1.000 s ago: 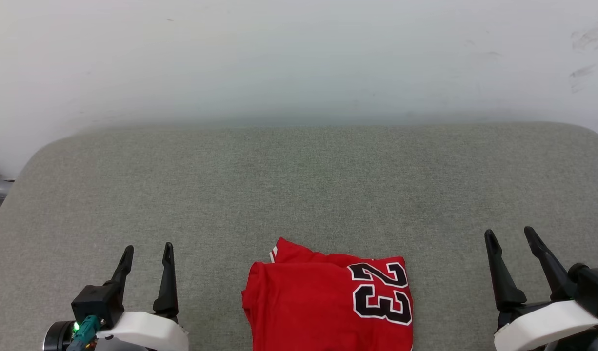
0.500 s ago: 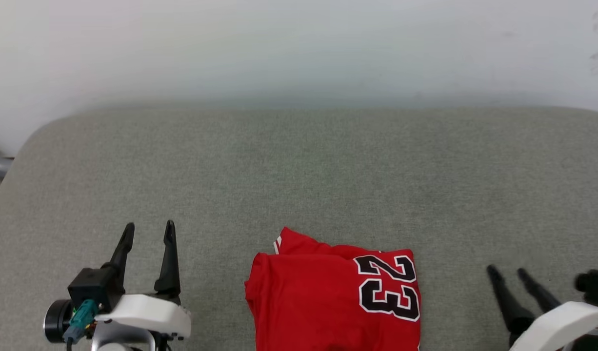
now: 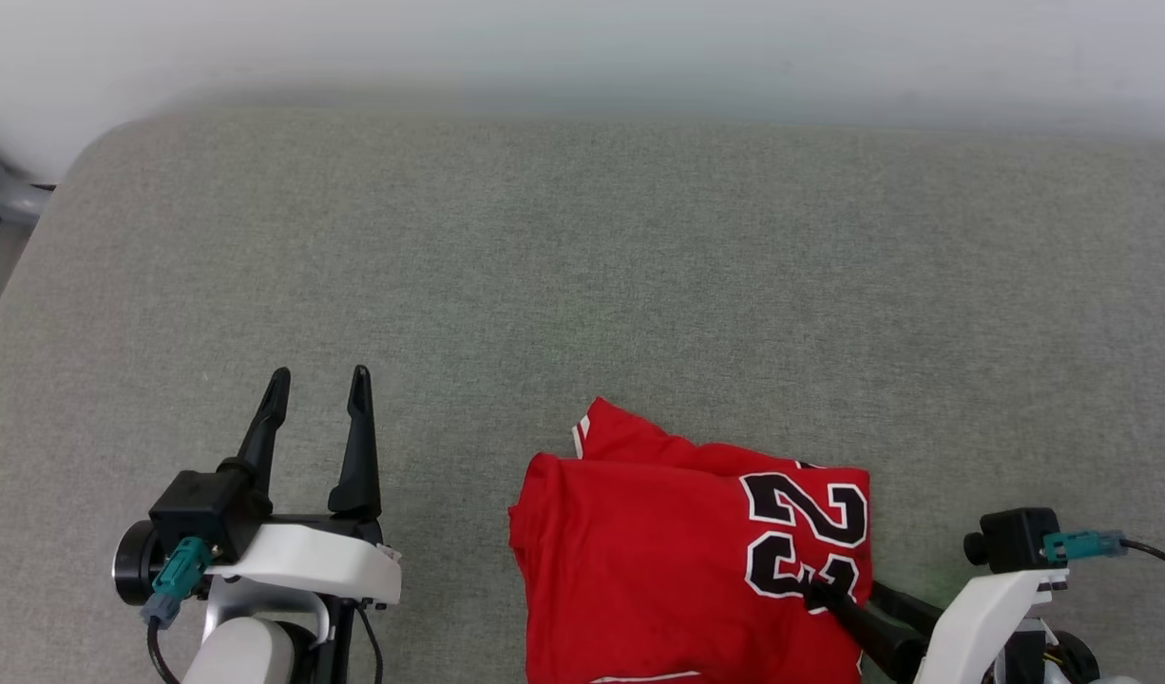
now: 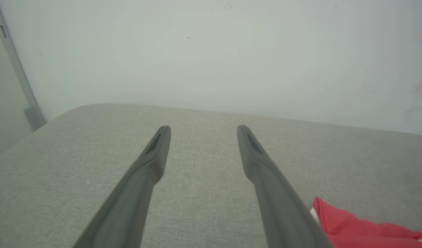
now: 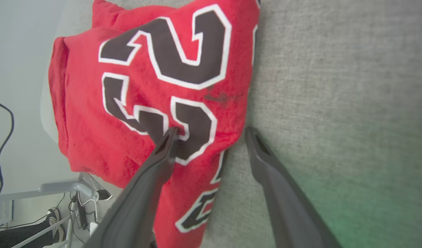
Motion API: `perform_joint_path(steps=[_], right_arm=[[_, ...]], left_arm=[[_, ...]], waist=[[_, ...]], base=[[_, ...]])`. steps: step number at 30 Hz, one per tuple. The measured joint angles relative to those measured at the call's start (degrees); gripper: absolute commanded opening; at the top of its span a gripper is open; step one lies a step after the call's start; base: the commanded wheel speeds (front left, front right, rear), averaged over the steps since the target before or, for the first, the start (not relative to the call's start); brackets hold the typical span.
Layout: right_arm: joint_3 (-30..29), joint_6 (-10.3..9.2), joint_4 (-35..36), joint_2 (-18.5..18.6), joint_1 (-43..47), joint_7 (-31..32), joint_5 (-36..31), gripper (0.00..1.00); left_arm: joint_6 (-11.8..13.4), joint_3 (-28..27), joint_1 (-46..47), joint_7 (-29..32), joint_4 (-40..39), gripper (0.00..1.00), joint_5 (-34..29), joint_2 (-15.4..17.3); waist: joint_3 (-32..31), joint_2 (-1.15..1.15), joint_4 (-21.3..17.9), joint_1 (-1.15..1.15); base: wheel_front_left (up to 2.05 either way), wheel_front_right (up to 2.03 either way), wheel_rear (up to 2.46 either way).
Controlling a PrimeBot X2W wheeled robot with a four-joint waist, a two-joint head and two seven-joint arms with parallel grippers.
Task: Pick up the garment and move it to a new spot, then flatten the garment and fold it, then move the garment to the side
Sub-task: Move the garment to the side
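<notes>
A red shirt (image 3: 658, 560) lies bundled in a rough rectangle on the near side of a padded table (image 3: 582, 266), right of centre before the robot, its black number 23 (image 3: 806, 532) facing up. The right claw (image 3: 844, 591), fingers spread wide, straddles the shirt's right-hand border. One finger lies over the lower digit, the other over bare padding just beside the cloth. Nothing is pinched, and we cannot tell whether the tips press on the fabric. The left claw (image 3: 318, 375), equally wide apart and empty, hovers over the table well to the shirt's left.

We judge the shirt light, soft and limp. It will sag and unfold from whatever point lifts it, and its layers may slide on one another. A single layer pinched at the border would peel away from the rest. We would take hold through the whole stack at that right edge, or at two corners, one claw each.

The table's grey-green woven cover looks rough enough to drag at cloth, which favours lifting over sliding. A plain pale wall (image 3: 582, 47) closes the far side and a grey metal post (image 3: 3, 190) stands at far left. The right wrist view catches a dark cable (image 5: 1, 137) and a person's foot (image 5: 53, 215) below the table's edge.
</notes>
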State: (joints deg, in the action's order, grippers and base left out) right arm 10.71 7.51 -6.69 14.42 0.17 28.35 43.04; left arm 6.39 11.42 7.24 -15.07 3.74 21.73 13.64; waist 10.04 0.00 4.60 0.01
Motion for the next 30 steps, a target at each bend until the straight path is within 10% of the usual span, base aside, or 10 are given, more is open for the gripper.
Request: perform_joint_path(steps=[8, 12, 30], right_arm=[[4.8, 0.05, -4.2, 1.0, -3.7, 0.9, 3.8, 1.00], [6.4, 0.05, -5.4, 1.5, -4.9, -0.1, 4.4, 0.00], [5.4, 0.01, 0.8, 9.2, -6.0, 1.8, 0.2, 0.00]], left_arm=[[-1.9, -1.7, 1.2, 0.0, 1.0, 1.00, -1.4, -2.1], [-2.6, -2.5, 1.2, 0.0, 1.5, 1.00, -2.1, -3.2], [-3.8, -5.8, -2.6, 0.0, 0.5, 1.00, -5.0, -4.1]], waist=[[2.2, 0.00, 2.0, 0.00], [2.2, 0.00, 2.4, -0.01], [-2.9, 0.00, -7.4, -0.01]], base=[[0.00, 0.00, 0.00], [0.00, 0.00, 0.00], [0.00, 0.00, 0.00]])
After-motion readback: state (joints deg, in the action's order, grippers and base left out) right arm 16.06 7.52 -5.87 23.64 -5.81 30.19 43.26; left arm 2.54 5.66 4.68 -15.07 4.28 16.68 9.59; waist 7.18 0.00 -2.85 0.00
